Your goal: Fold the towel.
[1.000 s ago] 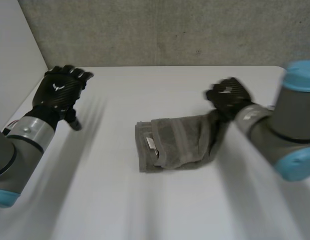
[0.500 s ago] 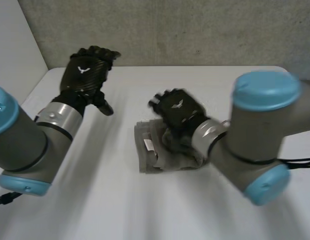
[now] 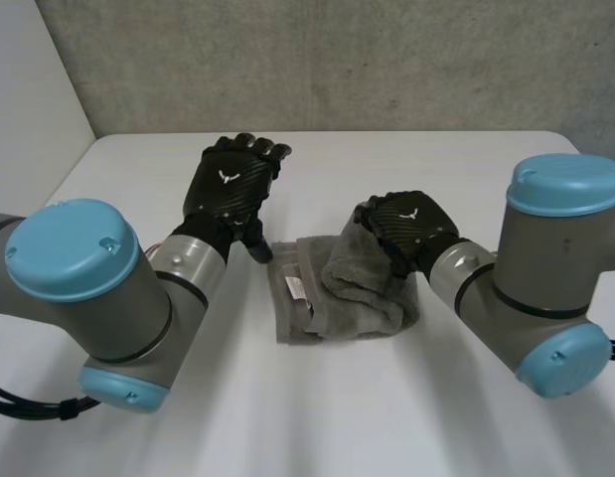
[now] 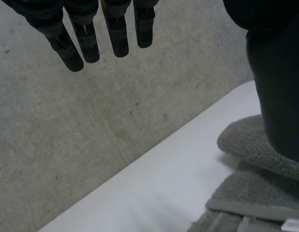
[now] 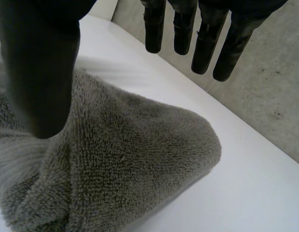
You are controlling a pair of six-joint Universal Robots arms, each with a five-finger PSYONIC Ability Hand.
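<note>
Bunched towel (image 3: pixel 352 303) — both hands spread.
Right wrist view: right hand (image 5: pixel 38 63) straight-fingered over it — left hand (image 3: pixel 230 189) hovers at towel's 10 o'clock.

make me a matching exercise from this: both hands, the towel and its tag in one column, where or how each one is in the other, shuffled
Column one
1. left hand
2. right hand
3. towel
4. white tag

Column two
a. on the towel's flatter end, on the side towards the left arm
b. fingers straight, beside the towel's flatter end
c. grey, heaped up at one end
d. fingers straight, at the heaped end of the towel

Pairs: 1-b, 2-d, 3-c, 4-a
</note>
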